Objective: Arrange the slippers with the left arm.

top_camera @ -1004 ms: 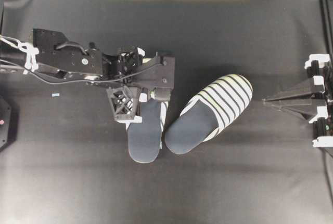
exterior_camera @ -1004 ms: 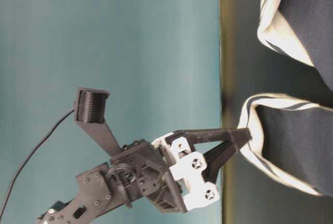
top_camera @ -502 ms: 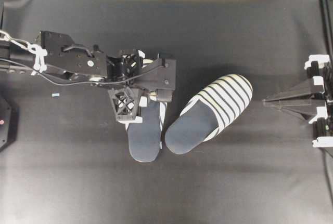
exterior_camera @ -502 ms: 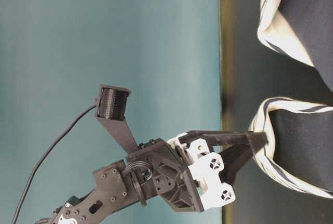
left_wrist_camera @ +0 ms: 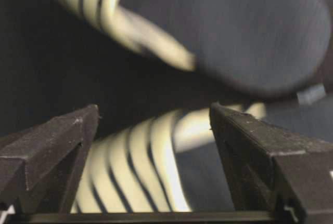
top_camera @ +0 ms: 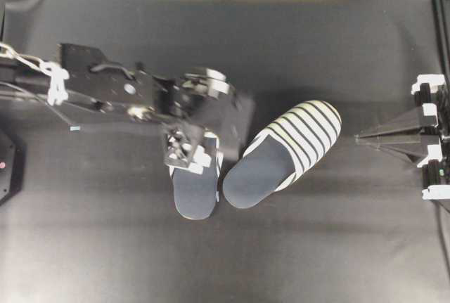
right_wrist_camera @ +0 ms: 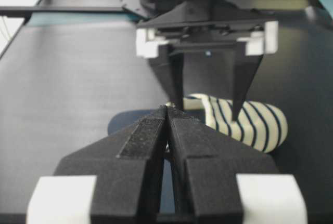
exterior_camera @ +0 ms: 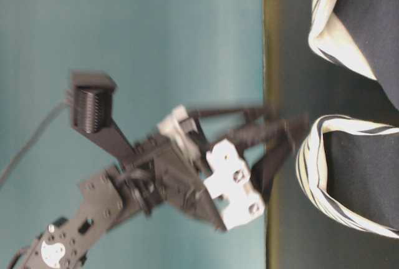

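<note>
Left pincer: released, jaws spread wide over the striped toe of the left slipper; nothing is grasped.
Right pincer: clenched, parked at the right edge of the table, well apart from both slippers.
Slippers: both lie on the table near its middle; the right slipper is tilted, toe angled away to the upper right, while its heel sits just beside the left slipper's heel.
State of the pair: judged not yet arranged, since the toes diverge.
Risk, snagging: the spread fingers straddle the soft upper; lifting off at an angle could drag a fingertip across it and twist the left slipper out of line.
Risk, collision: the heels are nearly touching, so pushing one slipper may shove the other as well.
Risk, weak grip: the fabric upper likely deforms, so a pinch on its rim could slip.
Uncertain: blur hides whether a fingertip touches the upper.
</note>
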